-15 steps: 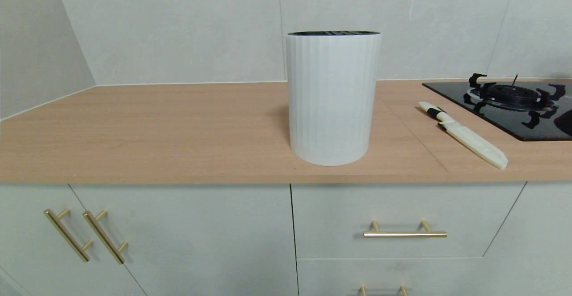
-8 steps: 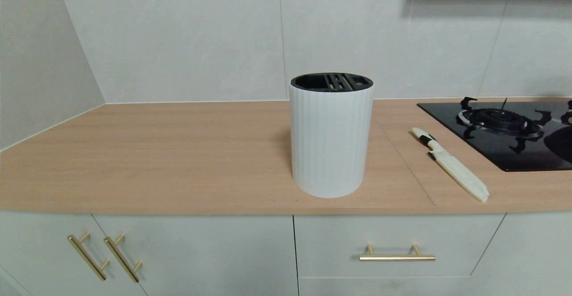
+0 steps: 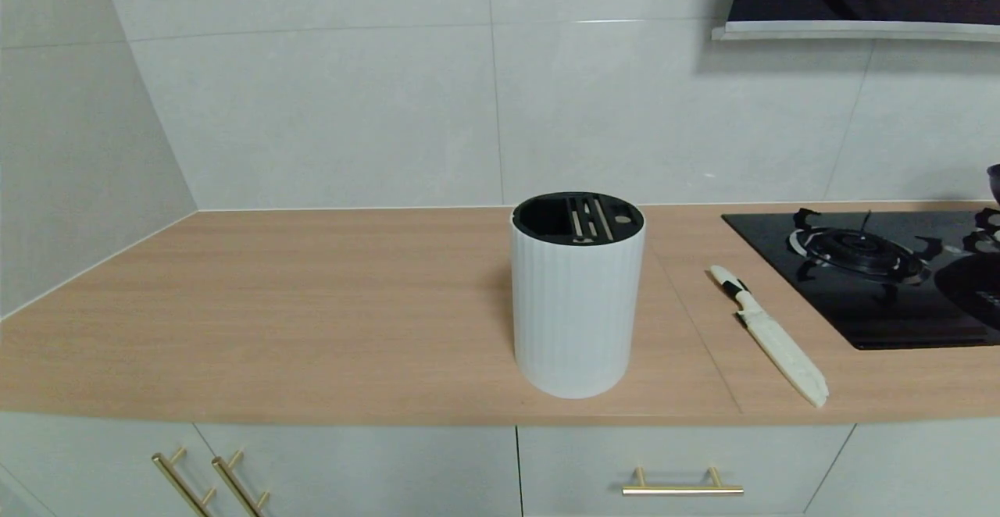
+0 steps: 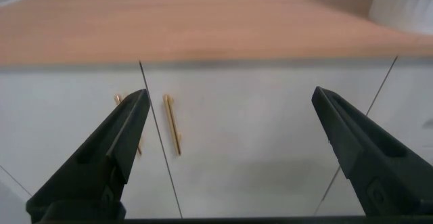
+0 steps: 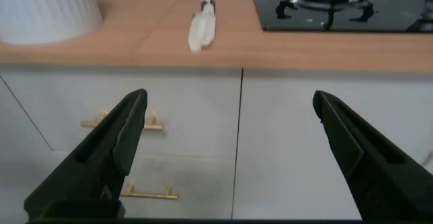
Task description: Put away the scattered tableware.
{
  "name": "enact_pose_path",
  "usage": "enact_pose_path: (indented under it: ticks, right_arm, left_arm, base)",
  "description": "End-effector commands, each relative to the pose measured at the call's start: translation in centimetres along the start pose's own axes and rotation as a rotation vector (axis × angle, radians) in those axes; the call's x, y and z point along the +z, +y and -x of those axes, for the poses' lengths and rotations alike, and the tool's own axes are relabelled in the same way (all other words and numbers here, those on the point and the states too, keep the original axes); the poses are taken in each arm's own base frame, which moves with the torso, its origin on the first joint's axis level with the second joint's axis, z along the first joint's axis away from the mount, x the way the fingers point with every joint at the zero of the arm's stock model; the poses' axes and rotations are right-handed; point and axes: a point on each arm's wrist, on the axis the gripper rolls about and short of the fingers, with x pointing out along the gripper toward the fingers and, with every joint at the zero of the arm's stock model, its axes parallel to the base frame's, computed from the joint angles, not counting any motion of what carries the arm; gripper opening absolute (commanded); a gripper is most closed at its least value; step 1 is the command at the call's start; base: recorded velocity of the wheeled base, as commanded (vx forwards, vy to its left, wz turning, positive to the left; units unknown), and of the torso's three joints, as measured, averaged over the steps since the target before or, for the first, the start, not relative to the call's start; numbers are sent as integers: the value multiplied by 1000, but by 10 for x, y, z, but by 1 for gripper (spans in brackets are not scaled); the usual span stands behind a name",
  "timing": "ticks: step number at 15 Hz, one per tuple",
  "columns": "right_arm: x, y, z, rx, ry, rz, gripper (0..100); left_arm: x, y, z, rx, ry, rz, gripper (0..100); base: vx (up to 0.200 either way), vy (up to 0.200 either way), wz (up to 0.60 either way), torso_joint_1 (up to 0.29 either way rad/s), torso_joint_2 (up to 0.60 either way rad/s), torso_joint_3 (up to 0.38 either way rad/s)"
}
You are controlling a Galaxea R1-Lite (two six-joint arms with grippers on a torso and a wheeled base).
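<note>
A white ribbed knife holder (image 3: 576, 298) with a black slotted top stands near the front edge of the wooden counter (image 3: 312, 306). A cream knife (image 3: 769, 336) with a black band on its handle lies on the counter to the holder's right, between it and the hob; it also shows as the knife (image 5: 202, 26) in the right wrist view. My left gripper (image 4: 230, 109) is open, low in front of the cupboard doors. My right gripper (image 5: 230, 109) is open too, held before the drawer fronts below the knife. The holder's base (image 5: 47, 11) sits at that view's corner.
A black gas hob (image 3: 867, 267) with pan supports fills the counter's right end, with a hood (image 3: 859, 1) above. Tiled walls close off the back and left. Cupboard doors with brass handles (image 4: 172, 124) and drawers (image 5: 122, 124) lie below the counter edge.
The head camera has risen, so the whole scene sits lower and the holder's slotted top now shows. Holder and knife have not moved on the counter.
</note>
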Motion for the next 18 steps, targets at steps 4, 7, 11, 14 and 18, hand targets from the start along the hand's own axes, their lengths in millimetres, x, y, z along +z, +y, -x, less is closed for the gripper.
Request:
enact_pose_path:
  ticks: [4,7,11,14,18]
  right_arm:
    - [0,0,0,1,0,0,100]
    - [0,0,0,-1,0,0,100]
    - [0,0,0,1,0,0,100]
    - [0,0,0,-1,0,0,100]
    - [0,0,0,1,0,0,100]
  left_arm:
    - [0,0,0,0,0,0,100]
    - [0,0,0,0,0,0,100]
    - [0,0,0,0,0,0,100]
    - [0,0,0,0,0,0,100]
    - [0,0,0,0,0,0,100]
  base:
    - [0,0,0,231,-521,-290]
    - [0,0,0,253,-541,-300]
    - [0,0,0,271,-581,-315]
    - [0,0,0,269,-574,-303]
    - [0,0,0,197,-408,-209]
